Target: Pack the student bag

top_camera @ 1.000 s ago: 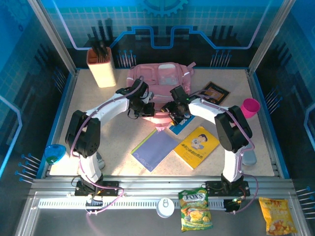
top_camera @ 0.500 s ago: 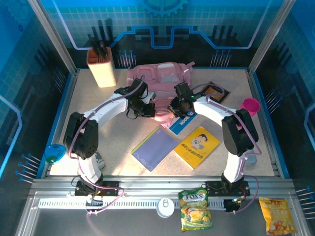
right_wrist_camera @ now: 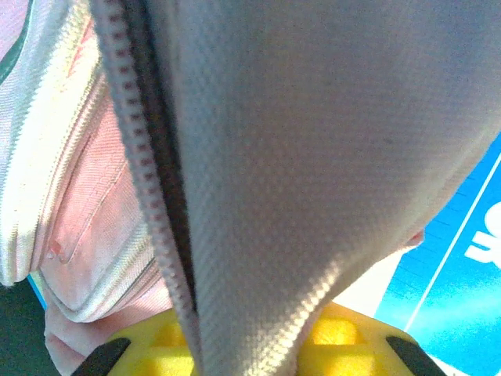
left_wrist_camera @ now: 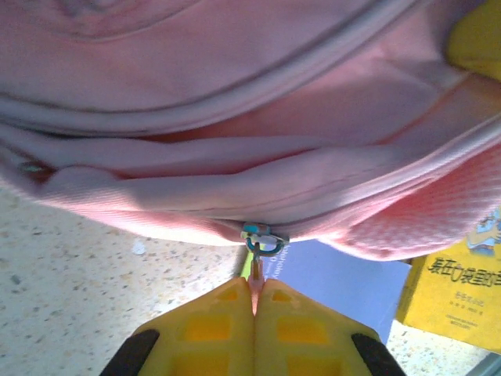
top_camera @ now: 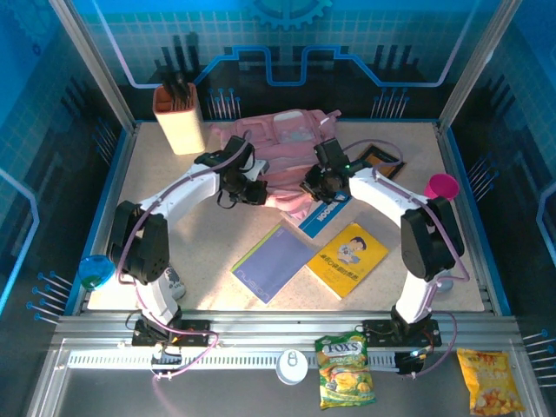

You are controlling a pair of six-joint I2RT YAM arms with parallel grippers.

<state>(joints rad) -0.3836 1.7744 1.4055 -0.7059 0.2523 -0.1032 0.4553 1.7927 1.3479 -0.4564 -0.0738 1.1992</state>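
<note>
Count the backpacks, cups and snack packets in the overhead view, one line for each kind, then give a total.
Backpacks: 1, the soft pink fabric backpack
Cups: 1, the bright pink plastic cup
Snack packets: 2, the green foil packet and the orange-yellow foil packet
Total: 4

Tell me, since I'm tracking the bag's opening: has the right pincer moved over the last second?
Yes. The right pincer has gone a little way toward the table's far edge, dragging the bag's fabric along.
</note>
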